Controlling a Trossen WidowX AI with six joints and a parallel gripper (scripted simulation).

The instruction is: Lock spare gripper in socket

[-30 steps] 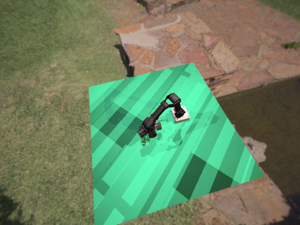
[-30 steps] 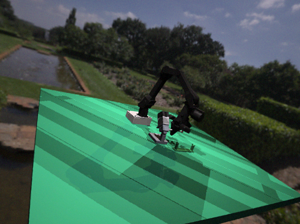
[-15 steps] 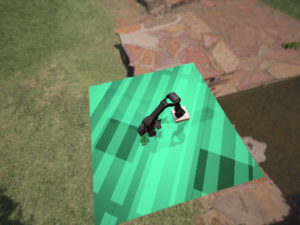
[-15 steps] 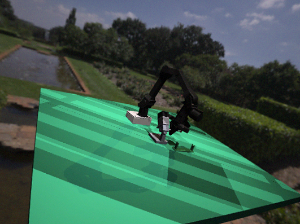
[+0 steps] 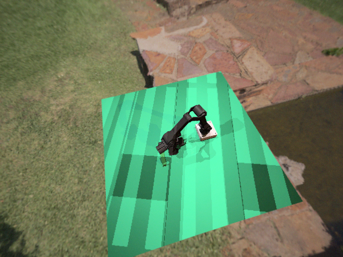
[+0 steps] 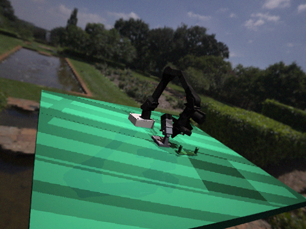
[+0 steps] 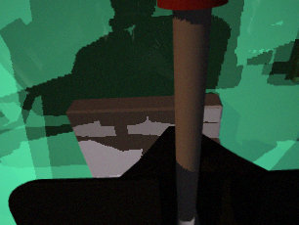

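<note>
A: From the top, where's the arm?
B: Black jaws [image 5: 162, 147] low at nine o'clock of the green striped bench [image 5: 211, 194].
A: The exterior view?
B: Beside the grey socket mount [image 6: 164, 133].
A: The wrist view?
B: Pinching the red-capped grey lock pin [image 7: 188, 98]; I'd keep it coaxial, push slowly.

Bright daylight, soft backdrops

We see shifting dark shadow patches on the green table [image 5: 200, 194]; surroundings blur, and the wrist view is dim and blocky.
</note>
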